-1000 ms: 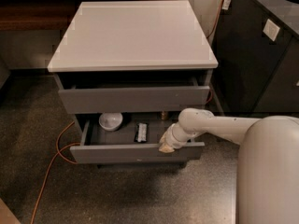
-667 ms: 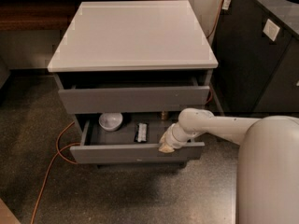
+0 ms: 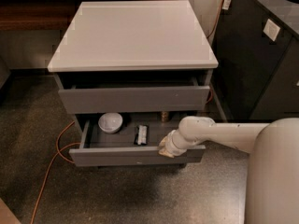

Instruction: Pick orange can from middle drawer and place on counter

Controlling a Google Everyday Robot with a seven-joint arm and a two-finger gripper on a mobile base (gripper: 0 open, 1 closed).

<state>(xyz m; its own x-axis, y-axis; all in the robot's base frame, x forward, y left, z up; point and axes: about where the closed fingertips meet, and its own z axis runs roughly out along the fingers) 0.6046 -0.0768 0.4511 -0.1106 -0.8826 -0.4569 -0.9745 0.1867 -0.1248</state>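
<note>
The orange can (image 3: 164,116) stands upright at the back of the open middle drawer (image 3: 135,156), right of centre and partly hidden under the drawer above. My gripper (image 3: 166,150) is at the right part of this drawer's front edge, in front of the can and apart from it. The white arm (image 3: 219,133) reaches in from the right. The pale counter (image 3: 133,31) tops the cabinet and carries nothing.
A white bowl (image 3: 110,122) and a flat black packet (image 3: 141,134) lie in the open drawer. The upper drawer (image 3: 135,99) is pulled out slightly. An orange cable (image 3: 51,167) runs across the floor at left. A dark cabinet (image 3: 261,55) stands at right.
</note>
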